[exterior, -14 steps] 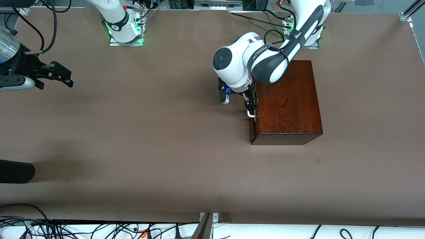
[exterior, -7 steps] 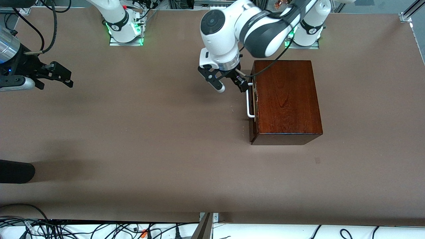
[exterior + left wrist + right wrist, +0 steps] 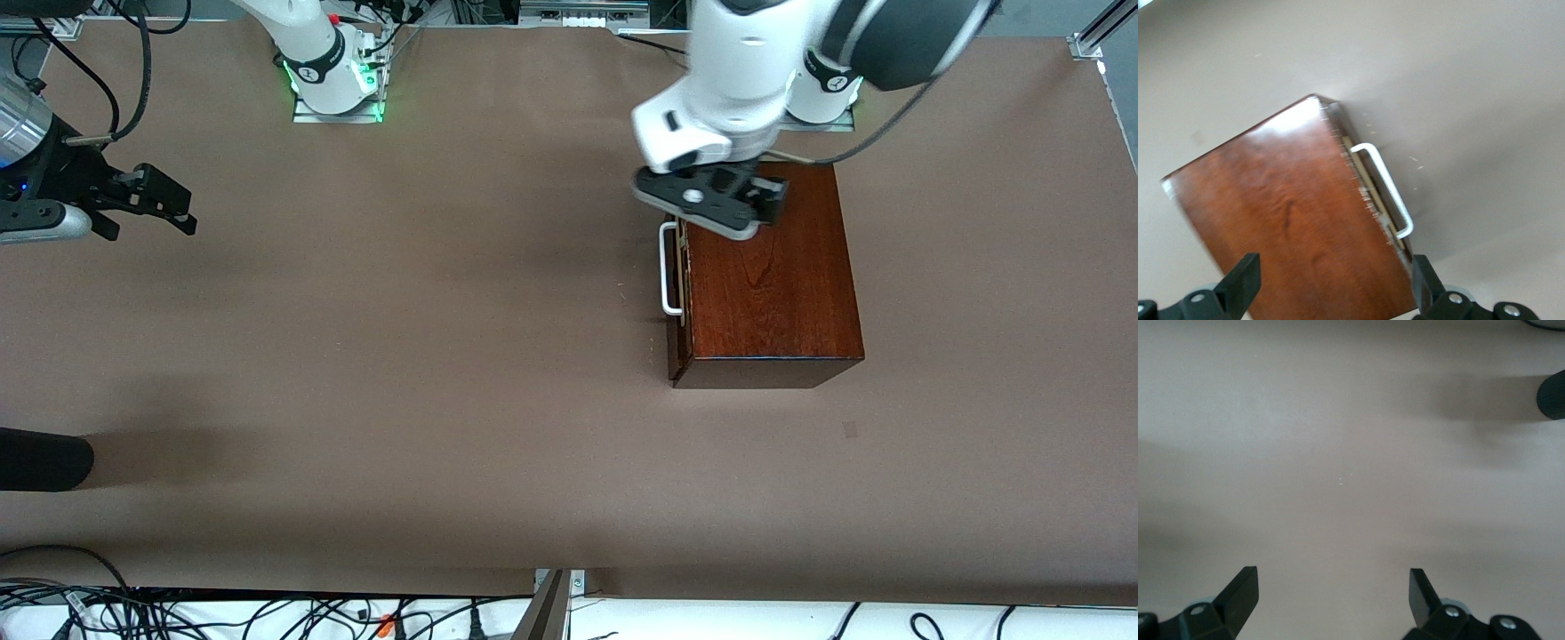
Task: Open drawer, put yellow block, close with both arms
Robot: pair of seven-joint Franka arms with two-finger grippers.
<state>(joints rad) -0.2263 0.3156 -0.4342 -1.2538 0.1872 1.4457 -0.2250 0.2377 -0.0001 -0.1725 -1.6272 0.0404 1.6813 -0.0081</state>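
Note:
The dark mahogany box (image 3: pixel 773 284) stands toward the left arm's end of the table. Its drawer is pushed in, and the white bar handle (image 3: pixel 669 268) faces the right arm's end. A thin pale strip shows along the drawer front (image 3: pixel 1368 183). My left gripper (image 3: pixel 716 200) hangs open over the box top (image 3: pixel 1285 220), with nothing between its fingers (image 3: pixel 1238 287). My right gripper (image 3: pixel 169 200) waits open over bare table at the right arm's end, and in its wrist view the right gripper (image 3: pixel 1331 597) is empty. The yellow block is out of view.
A black rounded object (image 3: pixel 44 458) juts in at the table's edge, nearer the front camera than my right gripper, and also shows as a dark object (image 3: pixel 1551 393). Cables (image 3: pixel 267 613) lie along the front edge. Brown table (image 3: pixel 427 338) spreads between the two arms.
My left gripper has left the drawer handle, risen, and swung over the top of the box. The right arm has not moved.

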